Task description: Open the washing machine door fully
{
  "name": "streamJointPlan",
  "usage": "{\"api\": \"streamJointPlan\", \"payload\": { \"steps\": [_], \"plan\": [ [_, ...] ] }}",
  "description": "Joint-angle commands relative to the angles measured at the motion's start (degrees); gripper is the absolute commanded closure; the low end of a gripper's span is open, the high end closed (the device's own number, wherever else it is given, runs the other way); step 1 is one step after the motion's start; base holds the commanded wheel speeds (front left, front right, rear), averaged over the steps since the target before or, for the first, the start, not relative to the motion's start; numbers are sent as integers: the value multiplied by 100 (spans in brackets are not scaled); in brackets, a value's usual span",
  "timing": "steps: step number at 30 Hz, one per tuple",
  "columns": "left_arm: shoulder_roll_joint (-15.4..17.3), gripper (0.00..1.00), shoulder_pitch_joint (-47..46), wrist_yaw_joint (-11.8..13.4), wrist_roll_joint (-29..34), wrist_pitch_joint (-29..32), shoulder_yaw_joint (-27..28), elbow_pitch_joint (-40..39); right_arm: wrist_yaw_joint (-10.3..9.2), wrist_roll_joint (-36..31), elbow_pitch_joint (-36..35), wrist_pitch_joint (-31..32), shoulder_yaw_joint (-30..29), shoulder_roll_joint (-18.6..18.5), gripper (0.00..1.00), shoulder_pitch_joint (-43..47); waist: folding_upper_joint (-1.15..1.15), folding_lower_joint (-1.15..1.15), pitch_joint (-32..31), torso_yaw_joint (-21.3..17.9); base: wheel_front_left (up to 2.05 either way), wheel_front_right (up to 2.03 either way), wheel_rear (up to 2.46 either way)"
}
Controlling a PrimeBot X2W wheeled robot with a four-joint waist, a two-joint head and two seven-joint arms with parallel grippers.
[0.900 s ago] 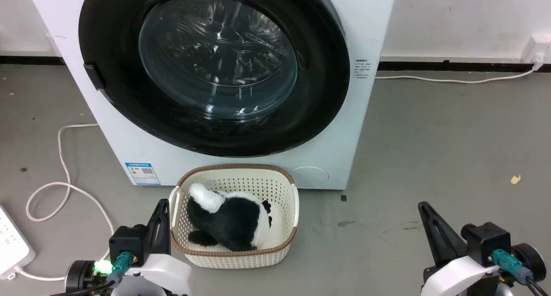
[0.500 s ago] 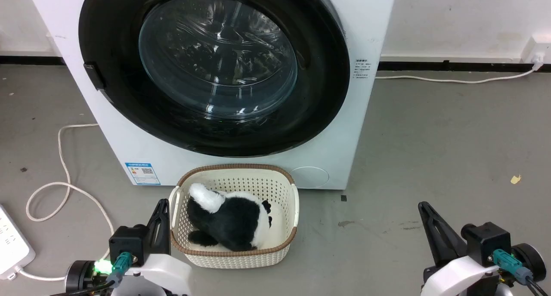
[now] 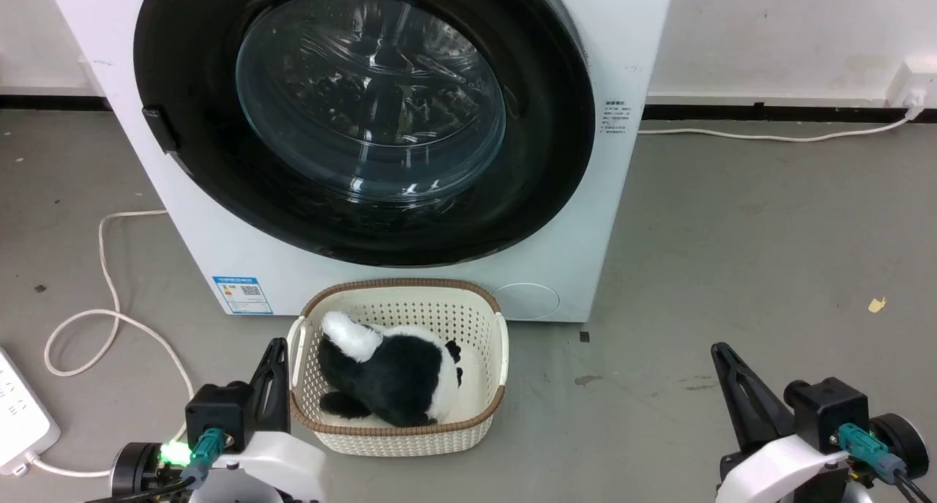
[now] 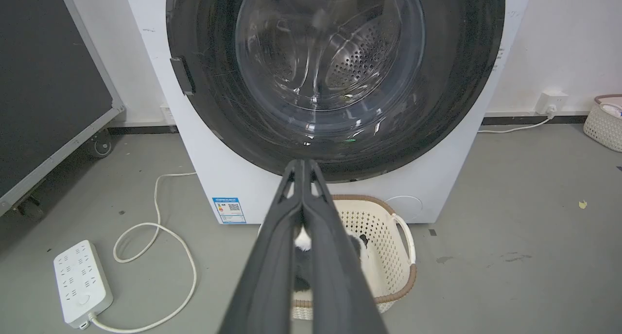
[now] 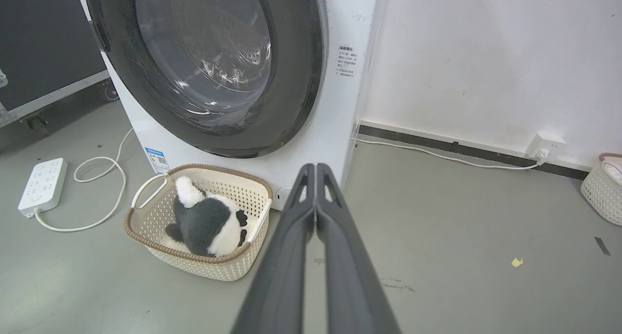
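The washing machine door (image 3: 183, 71) (image 4: 447, 81) (image 5: 296, 81) is a glossy black ring with a bulging glass bowl, lying flat against the white machine (image 3: 637, 42). A small black handle (image 3: 159, 128) (image 4: 182, 75) sits on its left rim. My left gripper (image 3: 277, 345) (image 4: 302, 163) is shut and empty, low at the lower left beside the basket, far below the door. My right gripper (image 3: 719, 349) (image 5: 315, 166) is also shut and empty, over the floor at the lower right.
A cream basket (image 3: 498, 356) holding a black-and-white plush toy (image 3: 395, 375) stands on the floor right before the machine. A white cable (image 3: 110, 298) and power strip (image 4: 80, 280) lie at the left. A black case on wheels (image 4: 48, 81) stands further left.
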Motion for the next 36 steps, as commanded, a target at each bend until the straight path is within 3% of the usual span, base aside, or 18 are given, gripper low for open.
{"api": "streamJointPlan", "payload": {
  "steps": [1,36],
  "plan": [
    [3,100,22,-31,50,2,-4,-20,-9,-43,16,8,-7,29,100,-68,0,0,0,0,0,0,0],
    [3,100,22,-31,50,2,-4,-20,-9,-43,16,8,-7,29,100,-68,0,0,0,0,0,0,0]
  ]
}}
